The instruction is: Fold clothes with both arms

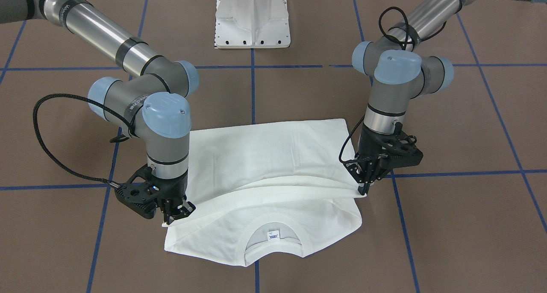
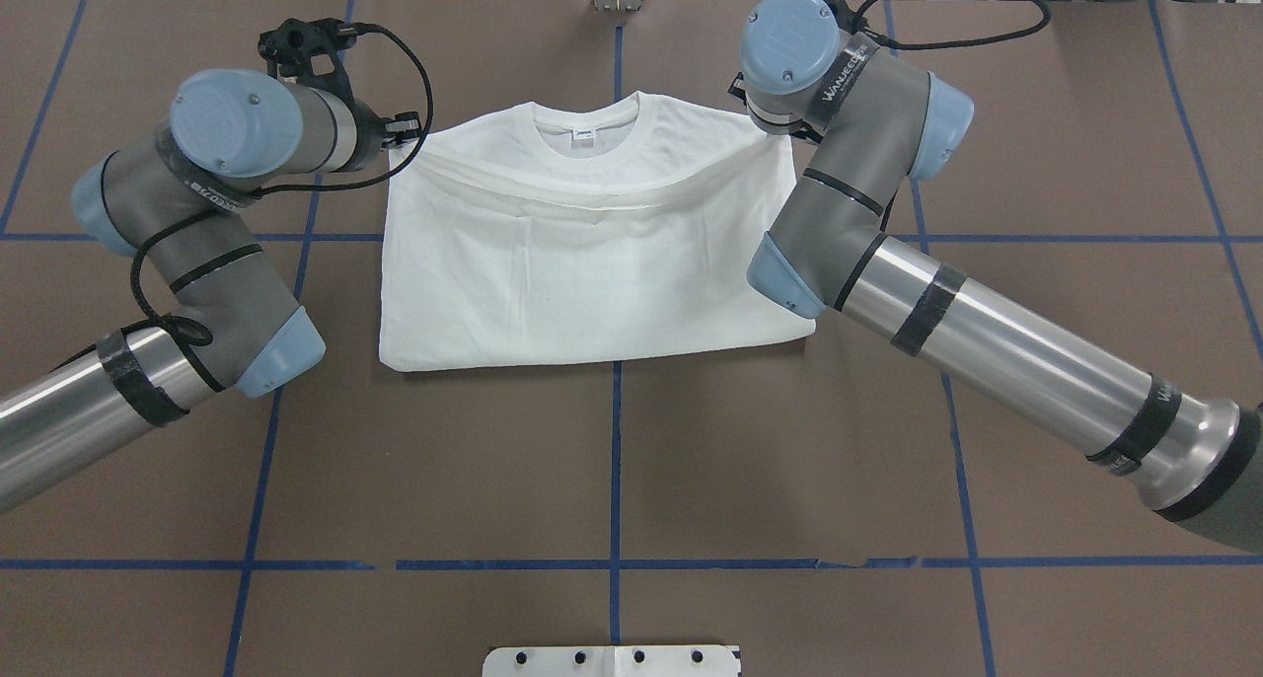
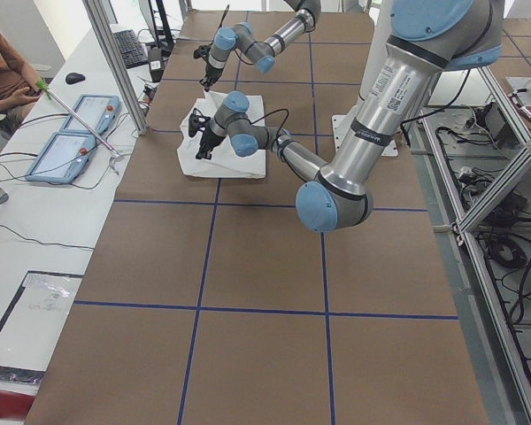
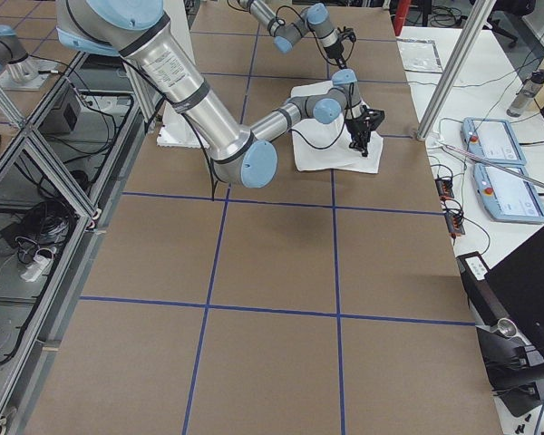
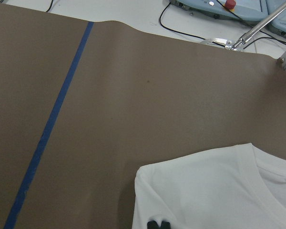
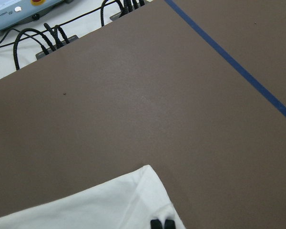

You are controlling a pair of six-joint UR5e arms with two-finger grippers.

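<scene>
While each clamps tight — left claw, right claw — both pinch the T-shirt.

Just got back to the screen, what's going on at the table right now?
Both arms are partway through folding the white T-shirt on the brown table. The left gripper and the right gripper each pinch one end of the upper layer's edge, which sags between them just short of the neck label. The neck end lies flat and uncovered, so this fold is not yet laid down.
</scene>
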